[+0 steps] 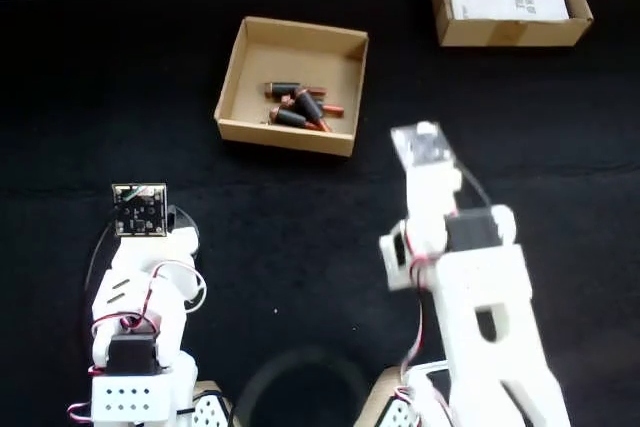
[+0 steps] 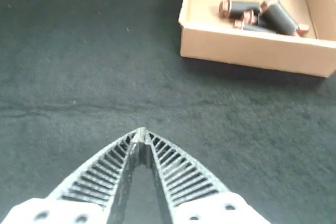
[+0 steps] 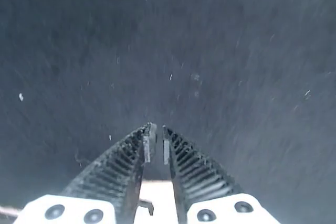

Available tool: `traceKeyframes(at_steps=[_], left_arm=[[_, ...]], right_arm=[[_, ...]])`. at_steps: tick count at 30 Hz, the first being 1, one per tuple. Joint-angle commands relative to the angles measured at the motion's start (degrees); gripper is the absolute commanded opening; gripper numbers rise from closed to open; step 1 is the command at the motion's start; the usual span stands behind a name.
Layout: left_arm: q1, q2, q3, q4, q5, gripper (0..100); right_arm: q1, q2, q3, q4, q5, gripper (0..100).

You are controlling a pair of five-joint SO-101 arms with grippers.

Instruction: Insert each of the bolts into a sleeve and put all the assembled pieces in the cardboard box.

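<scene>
The cardboard box [image 1: 285, 137] sits at the middle back of the black table. Inside it lie several dark sleeves with copper bolts [image 1: 300, 107] pushed through them. In the left wrist view the same box [image 2: 252, 51] lies ahead and off to one side, with the assembled pieces [image 2: 262, 14] in a loose pile. My left gripper [image 2: 140, 132] is shut and empty above the bare cloth, well short of the box. My right gripper [image 3: 156, 132] is shut down to a thin slit, holds nothing, and hangs over plain black cloth.
A second cardboard box [image 1: 510, 27] with a printed sheet in it stands at the back right corner. The left arm [image 1: 135, 287] is at the front left. The right arm [image 1: 470, 277] stretches toward the table's middle. Black cloth [image 1: 300, 247] lies between the arms.
</scene>
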Motion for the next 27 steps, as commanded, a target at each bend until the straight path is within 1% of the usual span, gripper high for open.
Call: traceKeyframes(at_steps=[1,4,8,10,12,16,21,24,27], left_arm=[[3.03,-0.48,0.75,2.9,-0.53,1],[4.97,-0.48,0.75,5.01,-0.44,1],[5.93,-0.48,0.75,8.35,-0.53,1],[5.58,-0.48,0.75,12.04,-0.53,1],[5.49,-0.48,0.75,16.62,-0.53,1],[5.49,-0.48,0.75,24.26,-0.53,1],[5.49,-0.57,0.75,28.66,-0.53,1],[5.49,-0.57,0.75,31.12,-0.53,1],[5.49,-0.57,0.75,31.3,-0.53,1]], right_arm=[[1.54,-11.47,8.66,0.04,-0.18,0.6],[4.88,-20.44,15.6,-4.88,-0.18,0.6],[9.98,-30.2,29.14,-17.98,-0.09,0.6],[11.21,-33.98,37.67,-24.48,-0.09,0.6],[11.65,-37.58,44.35,-27.56,-0.09,0.6],[11.74,-44.7,53.58,-27.65,-0.09,0.6],[15.25,-52.0,59.38,-26.86,-0.09,0.6],[16.48,-55.08,59.38,-22.11,-0.35,0.6],[16.92,-58.59,59.3,-14.99,-0.35,0.6]])
